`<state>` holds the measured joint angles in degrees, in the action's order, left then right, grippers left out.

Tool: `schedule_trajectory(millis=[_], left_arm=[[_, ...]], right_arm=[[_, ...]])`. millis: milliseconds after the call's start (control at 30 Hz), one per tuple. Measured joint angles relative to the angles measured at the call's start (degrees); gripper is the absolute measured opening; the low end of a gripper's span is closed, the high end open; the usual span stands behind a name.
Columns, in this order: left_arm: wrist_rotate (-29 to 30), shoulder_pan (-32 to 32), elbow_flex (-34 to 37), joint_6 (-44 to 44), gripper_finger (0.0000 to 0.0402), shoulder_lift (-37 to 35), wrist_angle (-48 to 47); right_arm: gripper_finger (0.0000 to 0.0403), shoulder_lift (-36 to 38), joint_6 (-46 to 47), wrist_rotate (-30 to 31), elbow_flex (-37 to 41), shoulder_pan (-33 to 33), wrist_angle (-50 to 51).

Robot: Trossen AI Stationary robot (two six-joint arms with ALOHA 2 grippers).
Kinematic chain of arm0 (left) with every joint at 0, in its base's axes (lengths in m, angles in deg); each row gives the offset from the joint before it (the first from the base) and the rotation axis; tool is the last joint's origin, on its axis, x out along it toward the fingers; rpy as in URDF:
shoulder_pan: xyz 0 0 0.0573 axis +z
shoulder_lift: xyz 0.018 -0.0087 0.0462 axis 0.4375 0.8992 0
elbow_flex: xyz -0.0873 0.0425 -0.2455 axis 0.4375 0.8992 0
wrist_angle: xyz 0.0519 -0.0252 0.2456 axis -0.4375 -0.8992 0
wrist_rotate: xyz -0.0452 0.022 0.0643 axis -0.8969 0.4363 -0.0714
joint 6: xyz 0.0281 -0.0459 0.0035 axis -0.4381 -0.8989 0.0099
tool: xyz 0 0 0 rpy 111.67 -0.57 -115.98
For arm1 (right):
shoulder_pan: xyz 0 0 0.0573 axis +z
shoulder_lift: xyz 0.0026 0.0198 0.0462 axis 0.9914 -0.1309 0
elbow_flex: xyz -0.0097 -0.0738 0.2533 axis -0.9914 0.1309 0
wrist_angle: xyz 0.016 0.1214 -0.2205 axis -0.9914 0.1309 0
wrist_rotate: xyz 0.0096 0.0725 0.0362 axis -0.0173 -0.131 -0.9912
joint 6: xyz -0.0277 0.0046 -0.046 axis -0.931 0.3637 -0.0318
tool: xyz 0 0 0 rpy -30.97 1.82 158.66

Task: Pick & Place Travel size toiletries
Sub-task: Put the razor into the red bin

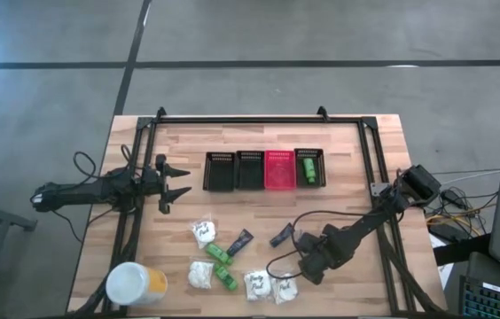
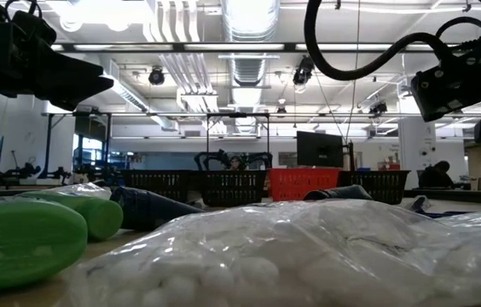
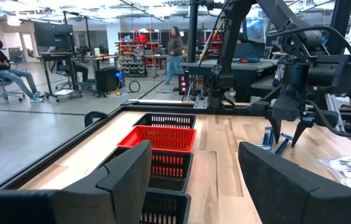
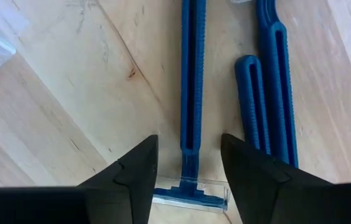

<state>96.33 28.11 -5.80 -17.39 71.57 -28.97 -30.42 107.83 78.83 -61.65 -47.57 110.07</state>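
Both arms are dark, slim, jointed limbs trailing looped black cables, each ending in a hand, the left hand (image 1: 179,184) and right hand (image 1: 296,246), of two matte black, wedge-shaped fingers (image 4: 132,177) with angular edges.

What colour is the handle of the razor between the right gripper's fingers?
The razor handle is blue; the right wrist view shows it best.

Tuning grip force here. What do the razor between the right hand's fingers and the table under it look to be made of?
The razor: likely matte blue moulded plastic, ribbed slotted handle, with a clear cap on its head. The table: light wood, butcher-block style, with visible grain, plank seams and a small knot.
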Motion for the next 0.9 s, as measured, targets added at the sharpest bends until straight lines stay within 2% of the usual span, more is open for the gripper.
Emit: schedule_trajectory(millis=[500,900], left_arm=[[0.00,0.00,0.00,0.00,0.0248,0.00,0.00],[0.00,-0.02,-0.01,0.00,0.0248,0.00,0.00]], right_arm=[[0.0166,-0.07,-0.75,0.30,-0.01,-0.04,-0.92],[0.0172,-0.11,-5.47,1.86,-0.01,0.07,-1.84]])
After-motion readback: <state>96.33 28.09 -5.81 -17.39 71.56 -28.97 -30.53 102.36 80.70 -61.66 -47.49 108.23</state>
